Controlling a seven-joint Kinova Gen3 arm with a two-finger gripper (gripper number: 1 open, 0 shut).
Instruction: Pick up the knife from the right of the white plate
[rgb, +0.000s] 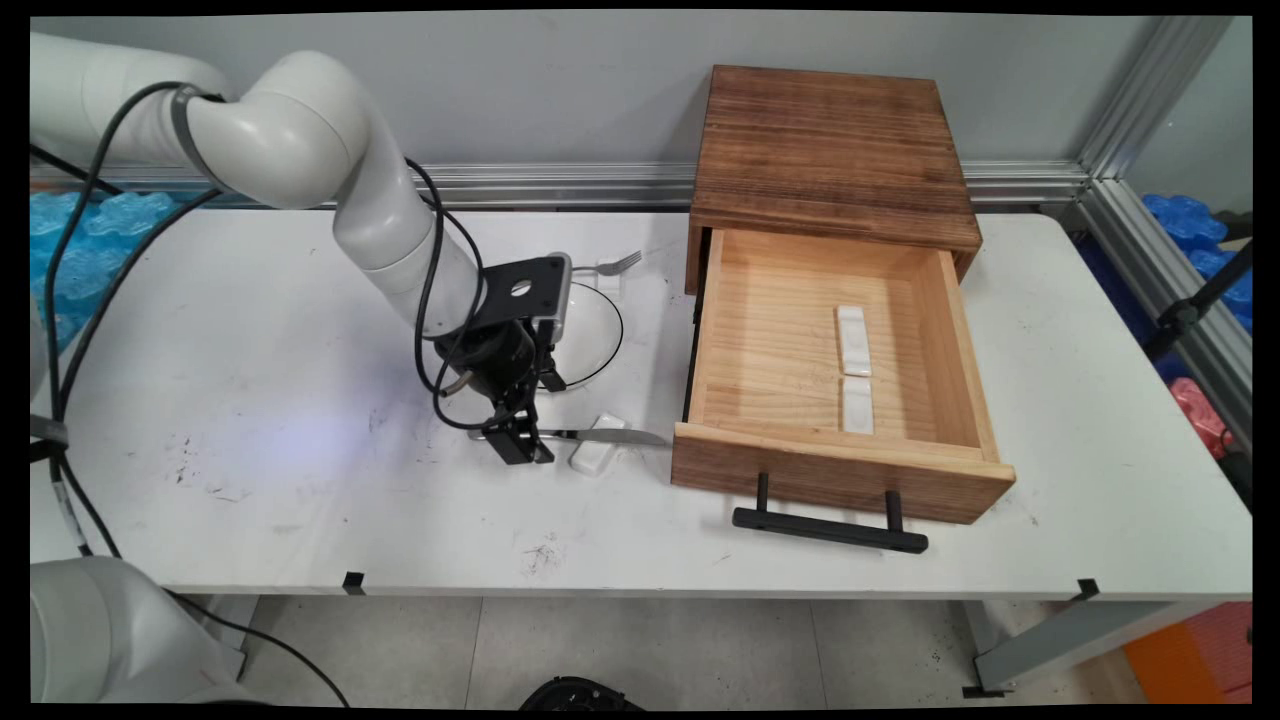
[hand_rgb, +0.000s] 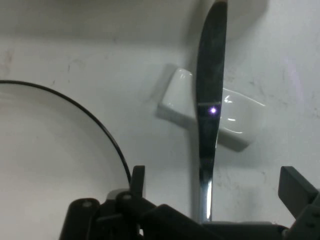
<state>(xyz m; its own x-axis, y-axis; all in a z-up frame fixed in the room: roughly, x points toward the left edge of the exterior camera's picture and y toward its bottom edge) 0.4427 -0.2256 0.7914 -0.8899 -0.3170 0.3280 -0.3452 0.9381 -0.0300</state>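
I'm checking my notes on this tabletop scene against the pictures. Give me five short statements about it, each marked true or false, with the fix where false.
1. The wooden drawer of the brown wooden box stands pulled open. True.
2. Two white rectangular rests lie inside the drawer. True.
3. The silver table knife lies inside the drawer. False: it lies on the white table, its blade across a white rectangular rest.
4. The black two-finger gripper is shut. False: its fingers stand apart, either side of the knife's handle.
5. A silver fork lies beyond the white black-rimmed plate. True.
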